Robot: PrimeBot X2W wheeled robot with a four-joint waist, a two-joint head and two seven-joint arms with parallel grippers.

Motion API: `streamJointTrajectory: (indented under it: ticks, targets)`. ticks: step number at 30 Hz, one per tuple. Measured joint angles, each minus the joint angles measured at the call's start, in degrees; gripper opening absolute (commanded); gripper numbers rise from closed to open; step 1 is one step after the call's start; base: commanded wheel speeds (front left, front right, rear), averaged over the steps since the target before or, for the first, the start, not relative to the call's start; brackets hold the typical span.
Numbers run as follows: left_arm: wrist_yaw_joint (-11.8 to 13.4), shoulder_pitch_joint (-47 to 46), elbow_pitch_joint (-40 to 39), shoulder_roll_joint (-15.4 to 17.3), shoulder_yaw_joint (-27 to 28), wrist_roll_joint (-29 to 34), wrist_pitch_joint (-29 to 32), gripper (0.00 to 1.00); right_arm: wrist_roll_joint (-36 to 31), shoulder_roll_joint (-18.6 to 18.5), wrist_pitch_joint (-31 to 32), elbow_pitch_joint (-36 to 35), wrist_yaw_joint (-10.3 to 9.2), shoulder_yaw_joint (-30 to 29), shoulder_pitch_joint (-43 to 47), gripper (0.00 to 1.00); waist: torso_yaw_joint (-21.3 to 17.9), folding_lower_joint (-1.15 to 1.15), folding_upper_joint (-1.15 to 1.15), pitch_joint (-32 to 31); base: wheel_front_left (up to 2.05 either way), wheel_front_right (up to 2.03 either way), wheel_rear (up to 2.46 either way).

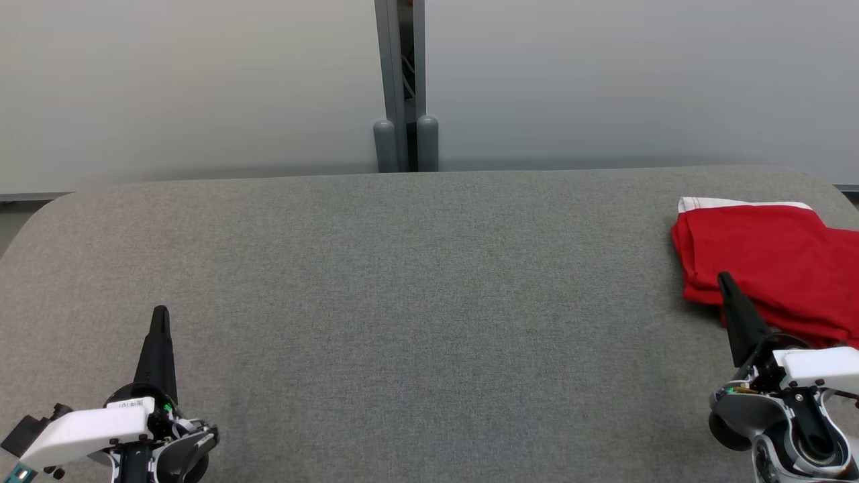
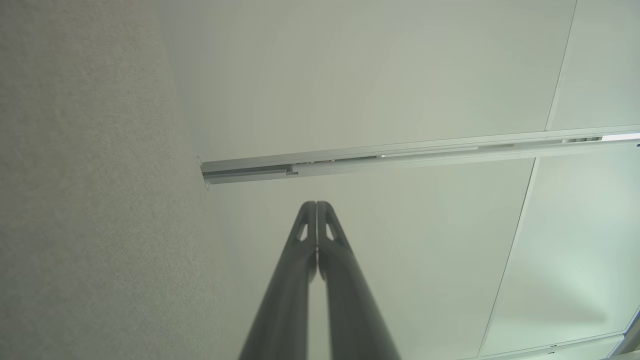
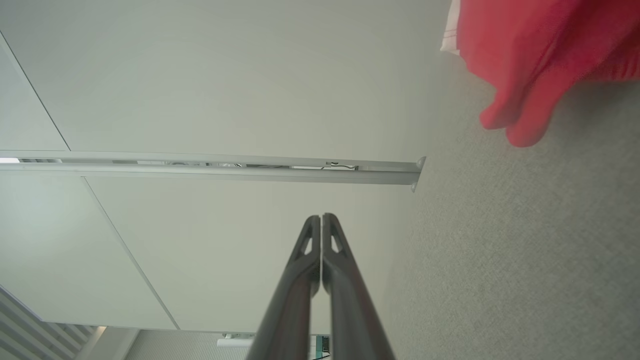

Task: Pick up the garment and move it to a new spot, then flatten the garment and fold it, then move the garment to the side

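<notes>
Right fingers [image 1: 738, 315] together, garment [image 1: 772, 255] just beside

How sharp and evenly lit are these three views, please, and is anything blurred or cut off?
Head view: soft, even light, no glare; the red garment is sharp but cropped by the right edge. Right wrist view: that garment is blurred at the top right, the right gripper crisp. Left wrist view: the left gripper crisp, the wall tinted faintly green.
</notes>
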Motion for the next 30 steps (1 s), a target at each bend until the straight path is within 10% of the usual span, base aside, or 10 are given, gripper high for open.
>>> streamJointTrajectory:
  ticks: [30]
  targets:
    - [0.0,0.0,0.0,0.0,0.0,0.0,0.0,0.00,0.0,0.1,0.0,0.0,0.00,-0.1,0.0,0.00,0.0,0.00,0.00,0.0,0.00,0.00,0.00]
